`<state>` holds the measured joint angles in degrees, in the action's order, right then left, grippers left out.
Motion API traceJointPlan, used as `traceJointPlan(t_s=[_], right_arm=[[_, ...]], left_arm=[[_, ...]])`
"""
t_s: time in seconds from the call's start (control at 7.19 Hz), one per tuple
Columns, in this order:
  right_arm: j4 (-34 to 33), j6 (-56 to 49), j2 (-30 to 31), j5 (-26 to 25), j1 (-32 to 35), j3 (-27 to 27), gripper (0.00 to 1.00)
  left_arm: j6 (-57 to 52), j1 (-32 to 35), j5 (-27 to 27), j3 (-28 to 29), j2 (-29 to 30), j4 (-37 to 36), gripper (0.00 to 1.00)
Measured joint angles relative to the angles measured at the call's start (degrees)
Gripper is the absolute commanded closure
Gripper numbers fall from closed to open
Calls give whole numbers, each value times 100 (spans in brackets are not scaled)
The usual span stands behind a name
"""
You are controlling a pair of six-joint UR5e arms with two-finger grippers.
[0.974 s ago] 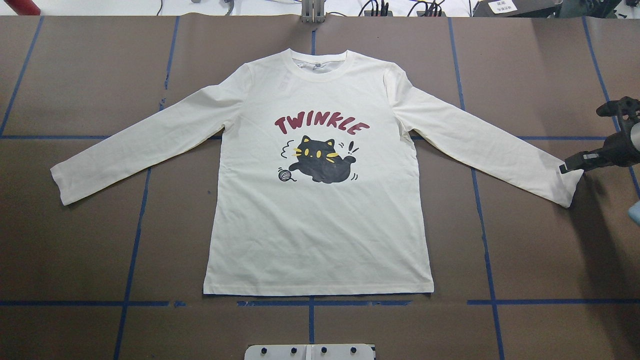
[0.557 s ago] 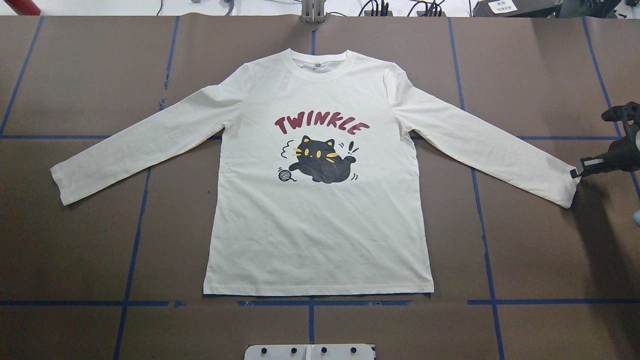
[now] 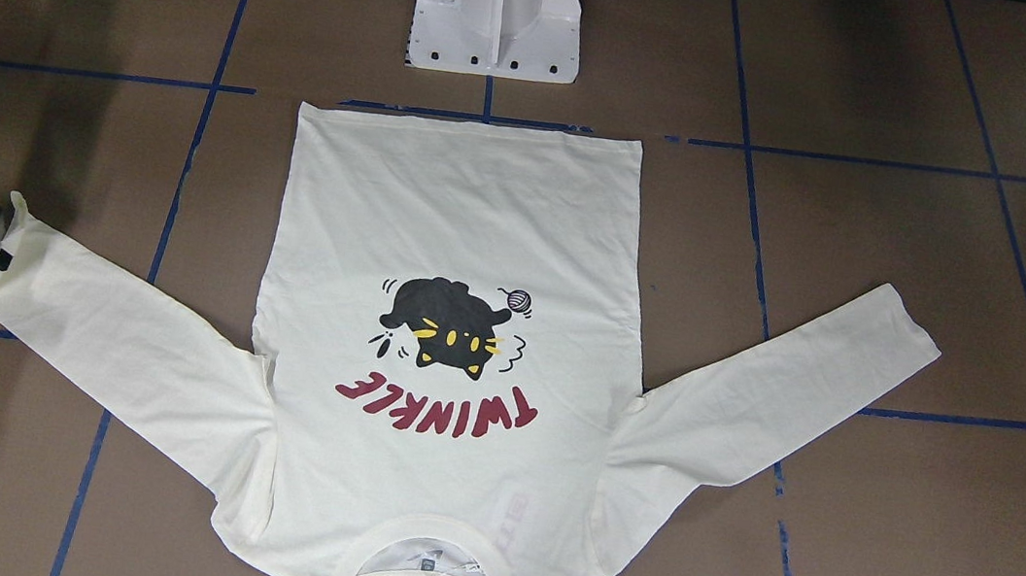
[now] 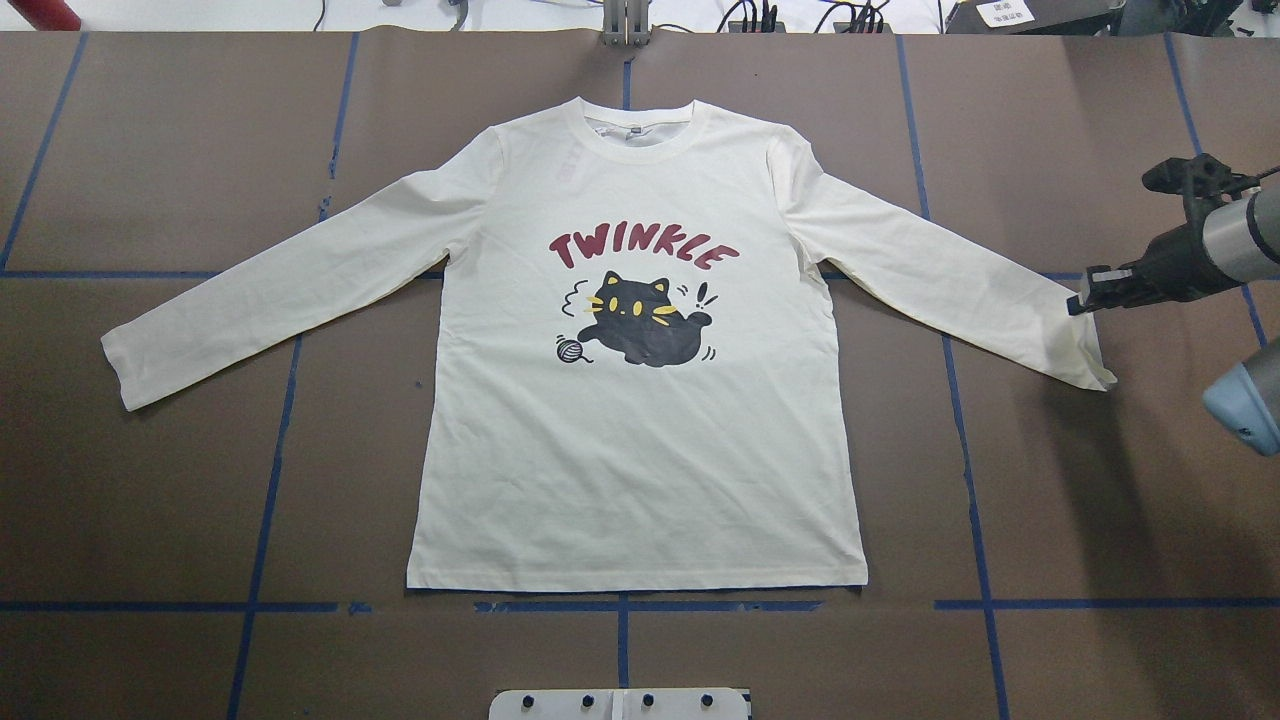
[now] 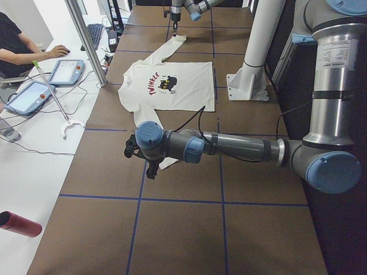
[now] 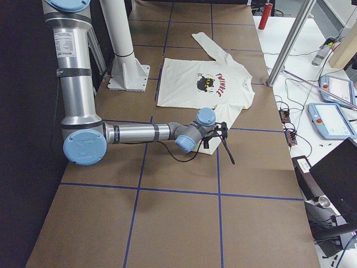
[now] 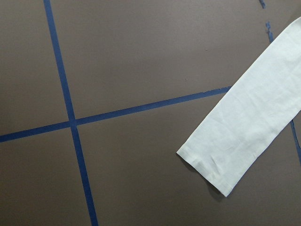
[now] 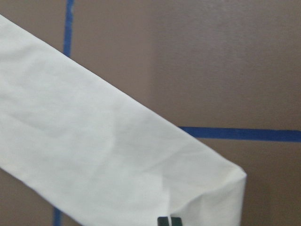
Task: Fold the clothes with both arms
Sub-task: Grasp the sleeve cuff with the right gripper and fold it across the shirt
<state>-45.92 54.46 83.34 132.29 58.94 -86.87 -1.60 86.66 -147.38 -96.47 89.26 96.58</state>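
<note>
You had no fold completed. The cream-white long-sleeved T-shirt with a black cat print lay flat, print up, on the brown tabletop, neck at 12 o'clock. At 3 o'clock, the black two-finger right gripper had its jaws pinched tight on the sleeve cuff. The left gripper hung near the 9 o'clock cuff; its jaw opening could not be told. Both sleeves and the body were left to fold. No container showed.

arms: grey metal tubes | joint caps: light blue | right hand: black | cable: black | pedestal: white
</note>
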Motion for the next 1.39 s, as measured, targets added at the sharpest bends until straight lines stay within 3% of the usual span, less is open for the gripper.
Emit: traceJointPlan(t_s=[0.28, 0.56, 0.7, 0.97, 1.11, 1.39], right_arm=[[-181, 2127, -1186, -278, -810, -304, 100], [-1590, 3376, -3217, -1745, -1842, 9, 100], [-2120, 3561, -4197, -2258, -2244, 460, 100], [-2096, 3669, -5637, -3068, -2935, 1873, 96], [-1677, 3680, -6009, -3488, -3218, 2542, 2], [-1168, 3685, -6311, -4071, -3579, 3227, 0]], left_arm=[[-3, -1, -9, -17, 5, 10, 0], [-7, -1, -10, -22, 16, 208, 0], [-4, -3, -10, -22, 11, 317, 0], [-6, -4, -7, -8, 18, 469, 0], [-7, -7, -6, -1, 18, 534, 0], [-7, -9, -24, -15, 18, 628, 0]])
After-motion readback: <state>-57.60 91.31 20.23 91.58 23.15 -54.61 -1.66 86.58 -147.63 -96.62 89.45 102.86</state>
